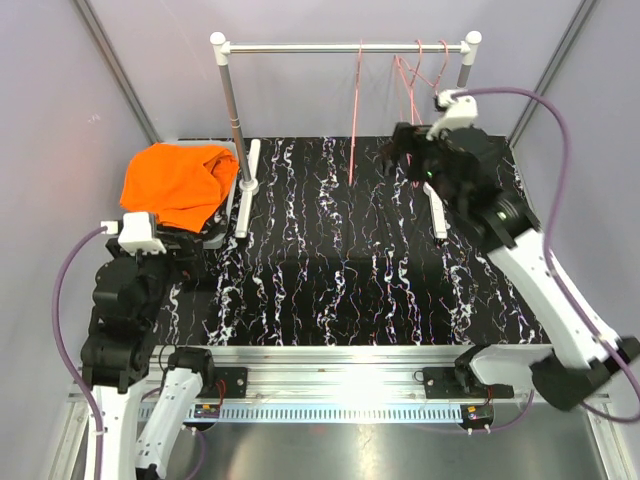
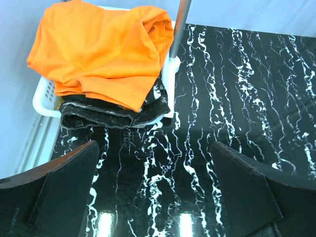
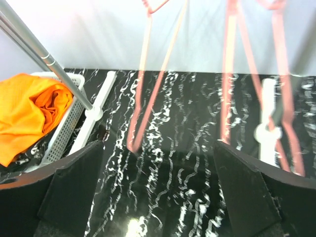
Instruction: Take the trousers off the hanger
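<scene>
The bright orange trousers (image 1: 178, 182) lie folded on top of a pile in a white basket (image 1: 236, 190) at the far left; they also show in the left wrist view (image 2: 101, 49) and the right wrist view (image 3: 27, 113). The black speckled trousers (image 2: 111, 113) lie under them. The olive-green pair is hidden. Bare pink hangers (image 1: 355, 110) (image 3: 148, 84) hang on the rail (image 1: 340, 47). My left gripper (image 2: 153, 192) is open and empty, near the basket. My right gripper (image 3: 158, 187) is open and empty, raised just in front of the hangers at the right (image 1: 415, 75).
The white rack stands at the back on two feet (image 1: 247, 185) (image 1: 437, 210), with a grey post (image 1: 230, 110) next to the basket. The table top (image 1: 340, 270) is black with white veins. Grey walls close in the sides and back.
</scene>
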Motion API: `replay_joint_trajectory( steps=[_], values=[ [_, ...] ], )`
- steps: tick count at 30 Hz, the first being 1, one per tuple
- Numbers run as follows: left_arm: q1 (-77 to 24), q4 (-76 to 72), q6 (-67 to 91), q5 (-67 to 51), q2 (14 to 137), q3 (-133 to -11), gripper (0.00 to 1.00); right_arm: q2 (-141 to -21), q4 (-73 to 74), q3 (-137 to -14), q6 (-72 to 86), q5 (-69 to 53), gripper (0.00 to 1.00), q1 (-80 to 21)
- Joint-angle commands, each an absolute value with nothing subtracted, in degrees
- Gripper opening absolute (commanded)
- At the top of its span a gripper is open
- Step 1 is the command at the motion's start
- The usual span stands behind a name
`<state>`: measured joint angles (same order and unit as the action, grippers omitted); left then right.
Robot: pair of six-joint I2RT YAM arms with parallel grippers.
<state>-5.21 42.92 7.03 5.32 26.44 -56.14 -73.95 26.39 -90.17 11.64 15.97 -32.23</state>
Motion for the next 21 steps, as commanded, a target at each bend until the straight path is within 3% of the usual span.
replay_joint_trajectory(
  steps=[1,13,21],
  values=[
    [-6.2,38.0,4.3,8.2,23.6,-53.6,0.99,-66.5,28.7,-85.9,9.0,19.5,0.99,-31.9],
    [-6.6,38.1,5.2,8.8,17.8,-50.2,0.99,-48.3,47.2,-73.9,11.3,27.3,0.99,-31.9],
    [-6.6,36.5,5.9,6.2,16.4,-46.5,0.99,-42.2,50.3,-70.5,11.2,31.6,0.99,-32.0]
  ],
)
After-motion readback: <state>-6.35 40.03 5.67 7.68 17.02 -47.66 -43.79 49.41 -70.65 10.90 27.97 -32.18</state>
